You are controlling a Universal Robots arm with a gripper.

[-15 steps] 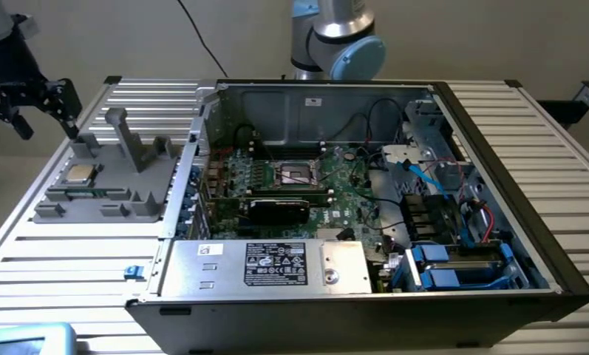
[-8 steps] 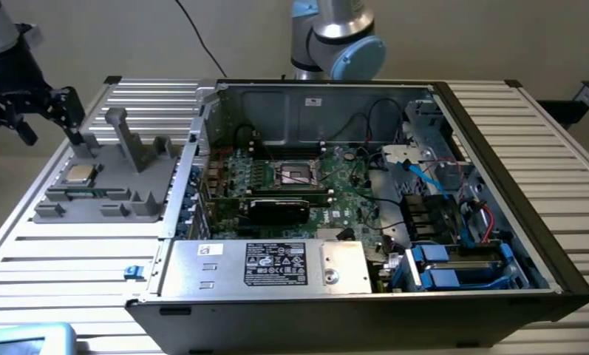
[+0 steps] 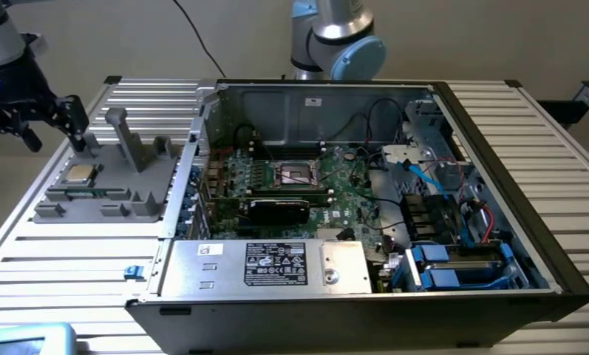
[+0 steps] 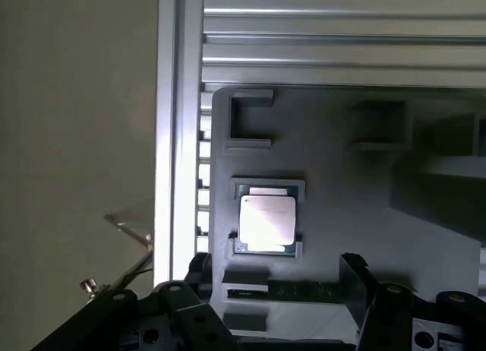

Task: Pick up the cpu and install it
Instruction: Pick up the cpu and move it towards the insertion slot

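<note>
**Surroundings and obstructions**
- Holder tray (image 3: 126, 183) (image 4: 342, 214): grey moulded fixture on the slatted aluminium desk (image 3: 67, 251) (image 4: 342, 32). It serves as the reference for every place below.
- Upright posts (image 3: 119, 132): two grey posts rise from the tray's far part, between the cpu pocket and the computer case.
- Computer case (image 3: 491, 185): black tower lying open-side up, just beside the tray on the exterior view's right.
- Robot arm base (image 3: 338, 41): behind the case, well apart from the tray.

**Gripper**
- Gripper (image 3: 55, 144) (image 4: 275, 266): black, with its fingers spread apart and nothing between them. It hangs above the tray's far corner on the exterior view's left, clear of the posts. In the wrist view the cpu lies just beyond the fingertips, untouched.

**Containers and contents**
- Tray, square pocket: the cpu (image 3: 80, 174) (image 4: 266, 222) lies flat with its silver lid up, seated within the pocket's raised corners.
- Tray, slot next to the cpu pocket: a narrow green circuit strip (image 3: 77, 194) (image 4: 304, 290) lies lengthwise.
- Tray, other recesses (image 4: 250, 119): bare grey.
- Case, tray-side half: green motherboard (image 3: 349, 196) carrying the cpu socket (image 3: 296, 174), whose metal frame surrounds a dark square.
- Case, nearer than the socket: black graphics card (image 3: 279, 209).
- Case, near edge: silver power supply (image 3: 274, 266) with a black label.
- Case, side away from the tray: blue drive caddies (image 3: 442, 266) and loose cabling.
</note>
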